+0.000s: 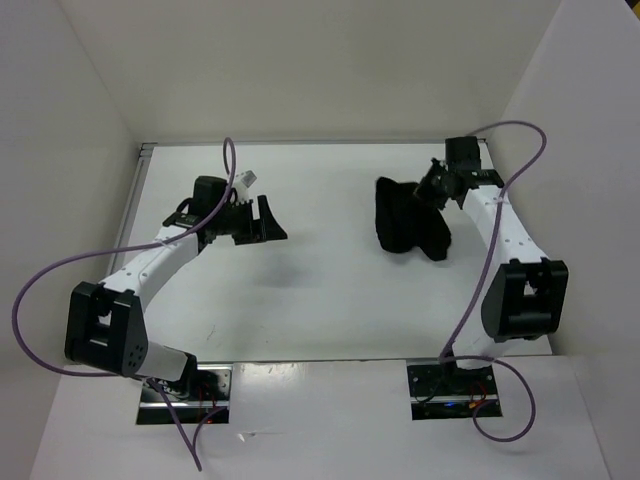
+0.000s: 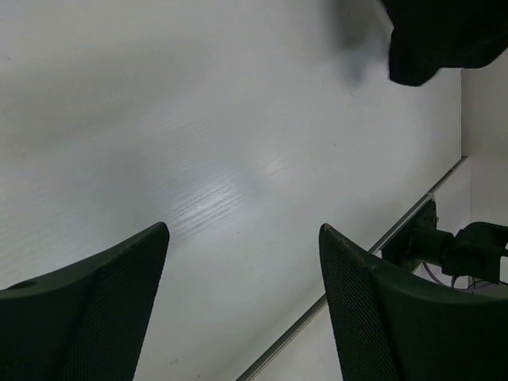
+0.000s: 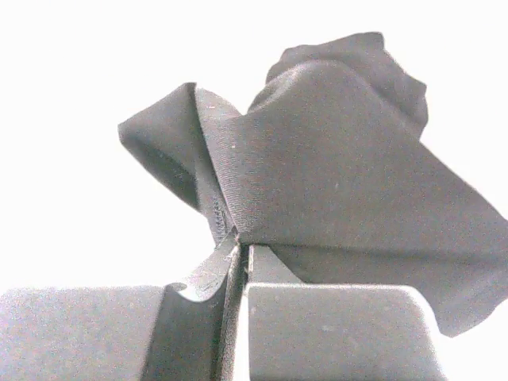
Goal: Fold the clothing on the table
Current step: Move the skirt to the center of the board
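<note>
The black clothing [image 1: 408, 220] hangs bunched in the air over the right back part of the white table [image 1: 320, 300]. My right gripper [image 1: 432, 187] is at the garment's right upper edge. In the right wrist view its jaws are pressed together with a fold and hem of the clothing [image 3: 317, 182] pinched at the right gripper [image 3: 240, 242]. My left gripper [image 1: 268, 222] hovers left of centre, apart from the cloth, wide open. In the left wrist view the left gripper [image 2: 244, 238] has only bare table between its fingers, and a corner of the clothing [image 2: 440, 40] shows at top right.
White walls [image 1: 80, 120] enclose the table on three sides. A thin metal strip [image 2: 349, 270] marks the table's edge. Purple cables [image 1: 60, 270] loop from both arms. The arm bases [image 1: 185, 392] sit at the near edge.
</note>
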`<action>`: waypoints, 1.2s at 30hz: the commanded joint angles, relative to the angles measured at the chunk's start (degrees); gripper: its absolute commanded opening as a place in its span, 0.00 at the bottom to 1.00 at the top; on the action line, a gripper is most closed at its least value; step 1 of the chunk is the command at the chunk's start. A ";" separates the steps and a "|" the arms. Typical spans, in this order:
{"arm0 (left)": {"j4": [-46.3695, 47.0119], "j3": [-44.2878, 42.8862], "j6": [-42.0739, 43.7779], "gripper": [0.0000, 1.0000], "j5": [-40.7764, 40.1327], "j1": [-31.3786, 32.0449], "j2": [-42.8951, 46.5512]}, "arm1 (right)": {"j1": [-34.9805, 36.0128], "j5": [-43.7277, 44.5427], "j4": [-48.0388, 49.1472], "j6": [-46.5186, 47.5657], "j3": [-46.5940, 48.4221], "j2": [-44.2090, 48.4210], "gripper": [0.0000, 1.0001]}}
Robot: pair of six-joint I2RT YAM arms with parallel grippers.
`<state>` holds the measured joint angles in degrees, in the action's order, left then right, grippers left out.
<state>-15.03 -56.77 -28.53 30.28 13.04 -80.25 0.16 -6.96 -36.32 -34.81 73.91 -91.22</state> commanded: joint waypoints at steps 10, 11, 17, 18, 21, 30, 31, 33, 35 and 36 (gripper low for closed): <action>0.35 -1.67 1.73 0.83 3.73 -0.21 -1.75 | 6.50 -22.12 -13.50 11.78 -9.02 9.56 0.37; -0.35 -1.67 1.73 0.83 3.73 -0.21 -1.75 | 7.12 -22.13 -17.52 12.56 -12.27 11.31 0.40; 0.34 -1.67 1.73 0.83 6.18 -0.21 -2.46 | 7.83 -6.41 -26.44 8.55 -8.18 15.64 0.54; 0.35 -1.15 1.03 0.83 6.19 -0.21 -3.24 | 7.83 -5.01 -25.48 7.57 -7.38 14.85 0.54; 1.67 -1.15 0.42 0.83 8.56 -0.21 -4.83 | 7.83 -4.20 -16.54 3.37 -7.38 10.91 0.54; 2.20 -1.15 -0.65 0.83 10.24 -0.21 -5.45 | 7.83 9.06 -5.61 -1.93 3.69 -8.43 0.52; 2.19 -1.15 -0.65 0.83 10.23 -0.21 -4.84 | 7.83 10.11 -5.61 -1.93 5.70 -10.45 0.52; 1.06 -1.15 -0.04 0.83 9.63 -0.21 -4.22 | 7.83 12.40 -5.61 -1.93 7.38 -11.52 0.52; 0.52 -0.62 -0.03 0.83 9.09 -0.21 -3.69 | 7.83 13.72 -5.61 -1.41 9.76 -12.14 0.52; 0.52 -0.62 -0.03 0.83 9.09 -0.21 -3.69 | 7.83 15.38 -6.30 -1.40 11.07 -12.66 0.52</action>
<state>-14.81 -56.77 -28.88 38.81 13.04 -86.15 7.90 1.89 -44.47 -35.57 79.64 -104.40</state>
